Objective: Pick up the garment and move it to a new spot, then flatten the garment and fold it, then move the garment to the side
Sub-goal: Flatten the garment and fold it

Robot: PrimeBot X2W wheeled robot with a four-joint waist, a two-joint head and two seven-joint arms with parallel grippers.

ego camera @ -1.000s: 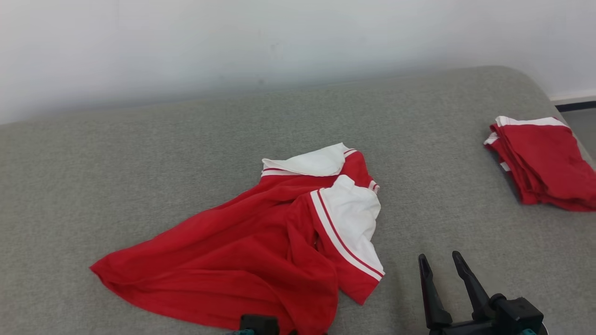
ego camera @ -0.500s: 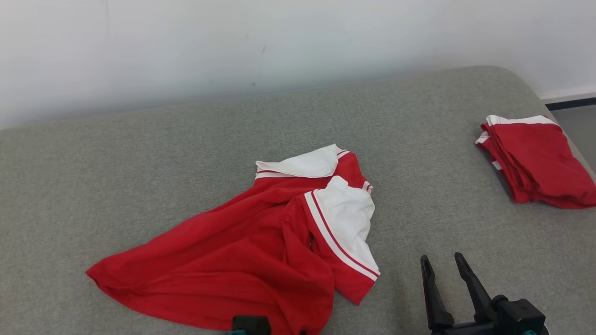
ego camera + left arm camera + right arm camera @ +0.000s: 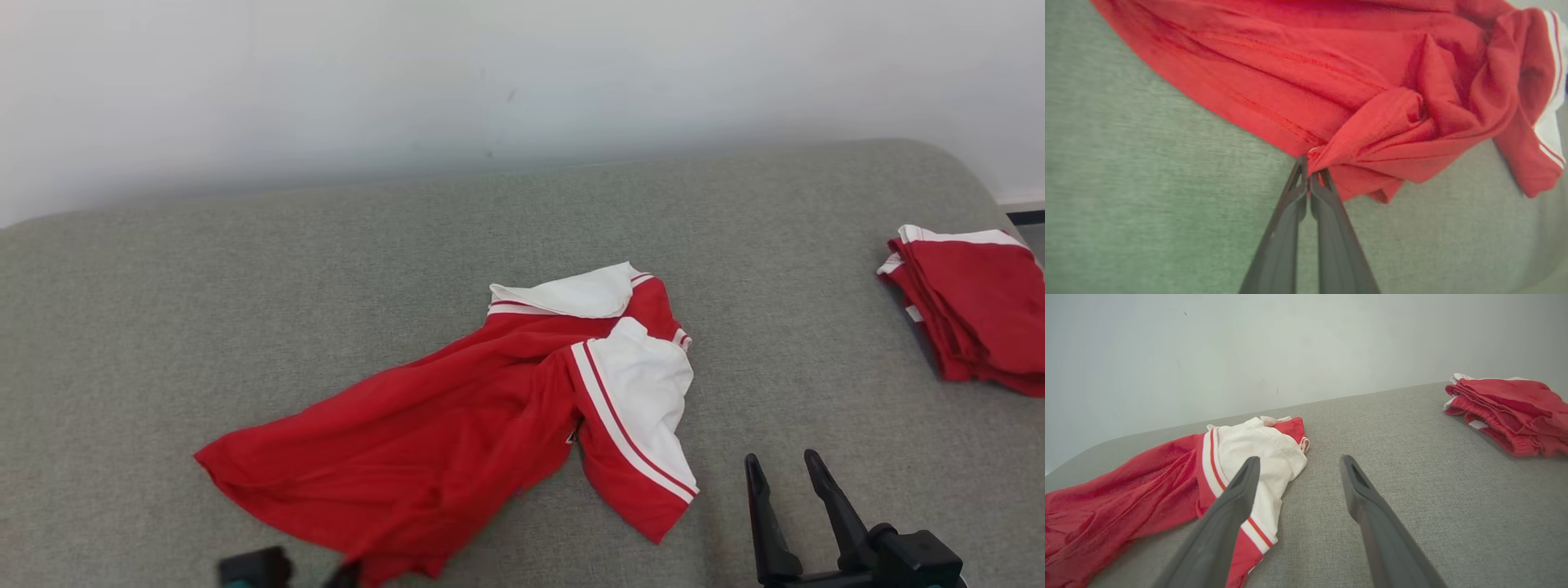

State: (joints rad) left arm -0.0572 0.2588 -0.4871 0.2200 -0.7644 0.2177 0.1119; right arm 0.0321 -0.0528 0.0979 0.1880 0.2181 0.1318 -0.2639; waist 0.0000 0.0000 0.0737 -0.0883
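Two grippers: left gripper is pinching a bunched corner of red hem, its dark fingers pressing together on the cloth at the centre of the left wrist view; right gripper is standing spread, holding nothing, at the lower right of the head view
Garment: crumpled red jersey with white sleeve panels and striped trim is lying on the grey woven cushion across the lower centre of the head view; its white parts are sitting at the heap's upper right
Handling: judging by the folds, the cloth is behaving as light, thin and limp; it is likely going to drape and trail, and a small pinch risks slipping under drag
Where to hold: the hem corner is serving for the lift; for flattening, a second hold at another hem corner or a shoulder seam is looking wiser than the loose middle
Neighbour: folded stack of red-and-white clothes is resting at the right edge of the head view, well apart
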